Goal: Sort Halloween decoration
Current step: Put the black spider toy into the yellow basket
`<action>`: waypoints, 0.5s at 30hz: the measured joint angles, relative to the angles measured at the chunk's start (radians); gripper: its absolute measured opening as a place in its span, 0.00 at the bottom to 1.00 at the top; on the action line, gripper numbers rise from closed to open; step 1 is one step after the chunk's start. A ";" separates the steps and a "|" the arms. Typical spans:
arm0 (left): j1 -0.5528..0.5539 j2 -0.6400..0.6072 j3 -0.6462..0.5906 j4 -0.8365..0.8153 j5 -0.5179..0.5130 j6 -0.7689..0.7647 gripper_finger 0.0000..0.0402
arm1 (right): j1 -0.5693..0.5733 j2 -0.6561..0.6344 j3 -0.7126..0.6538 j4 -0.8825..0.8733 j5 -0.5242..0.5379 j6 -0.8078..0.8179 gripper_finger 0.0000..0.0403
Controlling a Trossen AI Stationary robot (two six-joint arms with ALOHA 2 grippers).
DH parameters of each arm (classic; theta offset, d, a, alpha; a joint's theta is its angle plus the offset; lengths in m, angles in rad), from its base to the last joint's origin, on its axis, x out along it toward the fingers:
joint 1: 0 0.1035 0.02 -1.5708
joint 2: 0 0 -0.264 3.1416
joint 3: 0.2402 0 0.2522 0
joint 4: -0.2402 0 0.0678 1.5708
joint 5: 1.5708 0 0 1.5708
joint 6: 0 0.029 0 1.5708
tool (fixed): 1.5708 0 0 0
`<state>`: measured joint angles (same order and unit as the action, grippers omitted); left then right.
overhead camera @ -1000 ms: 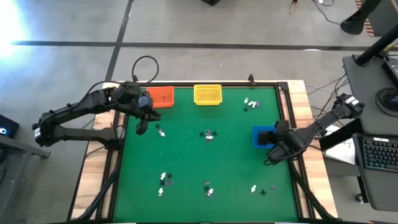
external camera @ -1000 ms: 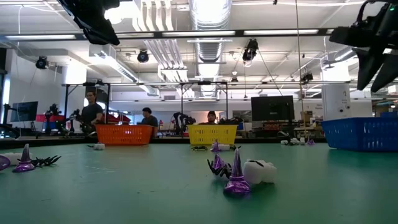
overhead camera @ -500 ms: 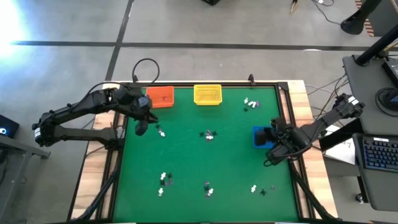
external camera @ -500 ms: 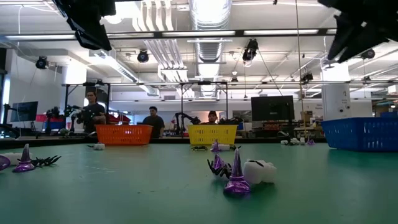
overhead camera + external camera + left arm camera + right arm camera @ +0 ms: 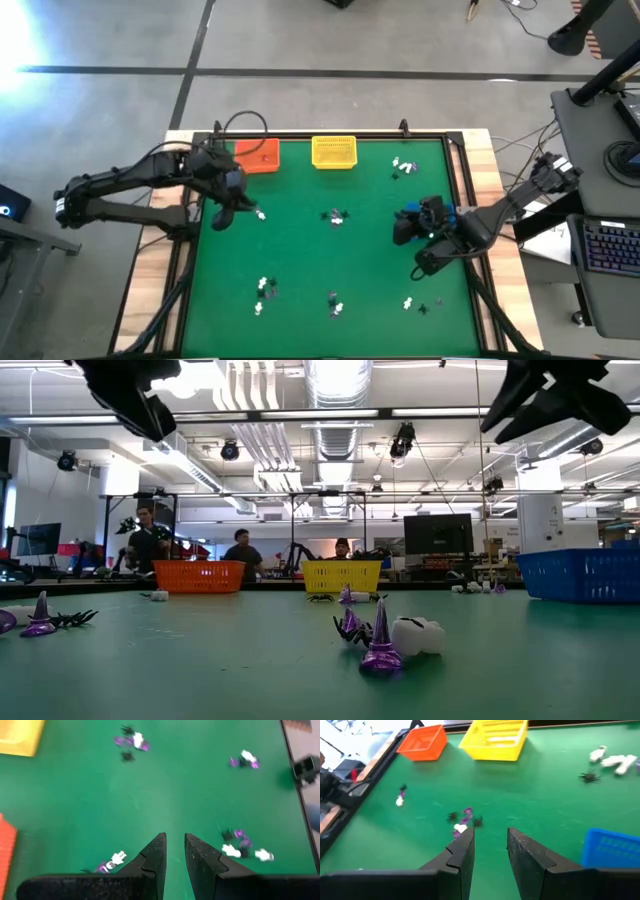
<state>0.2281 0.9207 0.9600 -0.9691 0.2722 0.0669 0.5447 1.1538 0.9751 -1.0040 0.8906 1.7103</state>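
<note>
The Halloween decoration lies on the green mat in small groups of white, black and purplish trinkets: one beside my left gripper (image 5: 258,213), one mid-table (image 5: 337,216), one far right (image 5: 403,167), and several along the near edge (image 5: 264,288). My left gripper (image 5: 219,216) hovers open over the mat's left side, just short of the nearest trinket (image 5: 112,862). My right gripper (image 5: 402,229) is open and raised above the mat, at the blue basket's (image 5: 413,212) left side. It faces the mid-table group (image 5: 465,822).
An orange basket (image 5: 259,156) and a yellow basket (image 5: 334,152) stand at the far edge, and the blue basket (image 5: 612,847) stands at the right. In the low view a purple cone and white trinket (image 5: 390,636) sit close by. People stand in the room behind.
My left gripper has moved toward the near edge, away from the orange basket. My right gripper has swung toward the table's left, from over the blue basket to the basket's left side. No trinket has moved.
</note>
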 joint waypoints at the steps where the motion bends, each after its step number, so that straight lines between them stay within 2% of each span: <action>1: -0.016 0.000 -0.009 0.000 0.000 0.000 0.13 | 0.000 0.009 0.004 0.014 0.000 -0.005 0.27; 8: -0.110 0.000 -0.089 0.006 -0.003 0.027 0.13 | -0.002 0.064 0.042 0.022 0.017 -0.042 0.27; 15: -0.124 0.004 -0.113 0.025 -0.189 0.036 0.13 | -0.004 0.108 0.085 0.018 0.060 -0.245 0.27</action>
<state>0.1045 0.9249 0.8465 -0.9437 0.0832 0.1034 0.5404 1.2617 1.0603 -0.9856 0.9504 1.4655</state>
